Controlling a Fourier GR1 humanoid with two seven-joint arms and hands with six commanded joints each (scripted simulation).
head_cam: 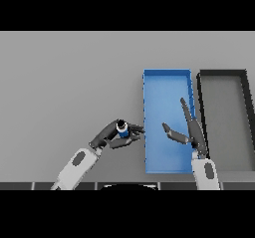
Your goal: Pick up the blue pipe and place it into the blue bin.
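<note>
Left hand point(113, 136) is curled around the blue pipe point(122, 129), fingers and thumb wrapped on it. The pipe looks upright in the grip, its light-coloured end facing up toward the camera, blue body below. It sits just left of the blue bin point(149, 90), outside the bin's left wall, near the lower half of that wall. Can't tell if the pipe is lifted clear of the desk point(64, 82) or touching it.

Left arm comes in from the lower edge at an angle, pointing up and right toward the bin.

Right hand point(191, 132) is spread, nothing in it: fingers straight and pointing up along the bin's right wall, thumb sticking out left over the bin floor. It hangs over the lower right part of the blue bin. Right arm enters from the lower edge, just at the bin's lower right corner.

Blue bin is a long rectangle, running away from the robot, right of centre. A black bin point(245, 97) with a grey floor lies just beside it on the right, parallel, a narrow gap between them. Nothing lying in either bin.

The two hands are apart, the bin's left wall between them.
</note>
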